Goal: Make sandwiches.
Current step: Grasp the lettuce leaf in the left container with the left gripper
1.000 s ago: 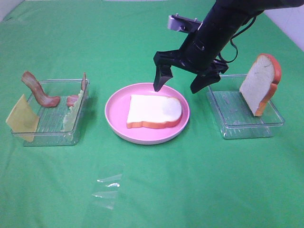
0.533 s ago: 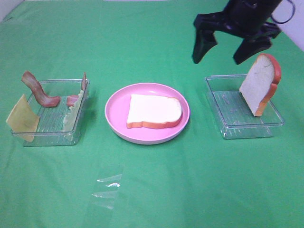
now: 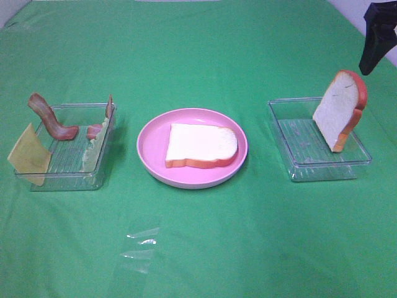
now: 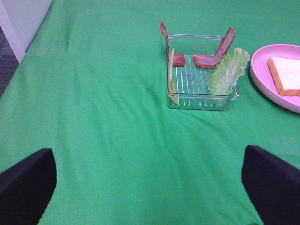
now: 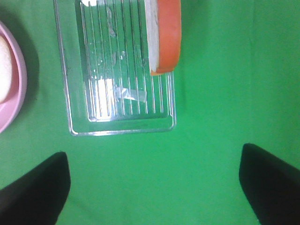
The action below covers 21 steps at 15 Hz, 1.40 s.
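One white bread slice (image 3: pixel 201 146) lies flat on the pink plate (image 3: pixel 149 143). A second slice (image 3: pixel 338 112) stands on edge in the right clear tray (image 3: pixel 310 167); it also shows in the right wrist view (image 5: pixel 164 33). The left tray (image 3: pixel 62 180) holds bacon strips (image 3: pixel 49 118), lettuce (image 3: pixel 94 149) and yellow cheese (image 3: pixel 28 155). My right gripper (image 5: pixel 154 187) is open and empty, high behind the right tray; only one finger (image 3: pixel 372 49) shows at the top right corner. My left gripper (image 4: pixel 150 187) is open and empty, well short of the left tray (image 4: pixel 197 101).
A scrap of clear plastic film (image 3: pixel 139 248) lies on the green cloth in front of the plate. The cloth's left edge meets a pale wall (image 4: pixel 14 28) in the left wrist view.
My right gripper has lifted from over the plate's far rim and drawn back up to the right, almost out of view. The bread and trays have not moved.
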Tool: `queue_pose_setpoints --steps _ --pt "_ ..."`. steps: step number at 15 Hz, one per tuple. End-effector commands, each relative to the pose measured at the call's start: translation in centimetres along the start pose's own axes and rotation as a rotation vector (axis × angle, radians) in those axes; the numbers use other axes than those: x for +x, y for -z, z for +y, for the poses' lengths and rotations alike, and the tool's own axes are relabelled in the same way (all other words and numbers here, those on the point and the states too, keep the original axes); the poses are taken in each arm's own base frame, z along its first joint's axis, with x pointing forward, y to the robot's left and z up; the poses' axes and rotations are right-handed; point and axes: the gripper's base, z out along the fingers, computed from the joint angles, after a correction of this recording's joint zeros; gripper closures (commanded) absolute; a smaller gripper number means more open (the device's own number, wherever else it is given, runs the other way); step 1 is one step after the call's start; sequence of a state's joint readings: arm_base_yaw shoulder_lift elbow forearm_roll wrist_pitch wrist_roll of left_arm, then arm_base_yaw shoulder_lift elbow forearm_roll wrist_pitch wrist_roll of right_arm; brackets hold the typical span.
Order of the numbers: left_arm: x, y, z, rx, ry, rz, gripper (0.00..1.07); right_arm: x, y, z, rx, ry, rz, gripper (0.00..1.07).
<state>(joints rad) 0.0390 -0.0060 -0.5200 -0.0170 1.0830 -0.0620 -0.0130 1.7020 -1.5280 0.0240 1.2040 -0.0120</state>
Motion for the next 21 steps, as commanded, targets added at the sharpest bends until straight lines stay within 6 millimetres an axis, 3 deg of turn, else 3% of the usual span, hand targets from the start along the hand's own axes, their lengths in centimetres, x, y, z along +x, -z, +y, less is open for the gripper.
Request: queue_pose_setpoints --steps 1,3,4,5,7,11,14,15,21 --pt "0.1 0.1 0.0 0.01 0.001 -0.019 0.04 3.3 1.2 0.1 -0.004 0.009 0.014 0.14" --pt "0.1 0.1 0.0 0.01 0.001 -0.019 0.04 7.7 1.0 0.1 0.001 0.009 0.017 0.14" --pt "0.1 0.1 0.0 0.01 0.001 -0.019 0.04 8.8 1.3 0.1 0.001 0.009 0.002 0.14" --pt "0.1 0.1 0.0 0.01 0.001 -0.019 0.04 13.7 1.7 0.1 0.002 0.009 -0.041 0.14" --pt "0.1 0.1 0.0 0.01 0.001 -0.019 0.04 18.3 2.1 0.1 0.002 0.01 -0.089 0.14" --pt "0.1 0.1 0.0 0.01 0.0 -0.019 0.04 26.1 3.0 0.5 -0.031 0.007 -0.29 0.14" --pt "0.1 0.1 0.0 0.01 -0.002 -0.018 0.04 29.2 3.3 0.5 -0.026 0.014 -0.423 0.14" --pt "0.1 0.1 0.0 0.01 -0.003 -0.018 0.04 30.8 2.5 0.5 -0.031 0.014 -0.462 0.14" --pt "0.1 0.1 0.0 0.01 -0.003 -0.018 0.04 32.7 0.1 0.7 -0.06 0.042 -0.502 0.14"
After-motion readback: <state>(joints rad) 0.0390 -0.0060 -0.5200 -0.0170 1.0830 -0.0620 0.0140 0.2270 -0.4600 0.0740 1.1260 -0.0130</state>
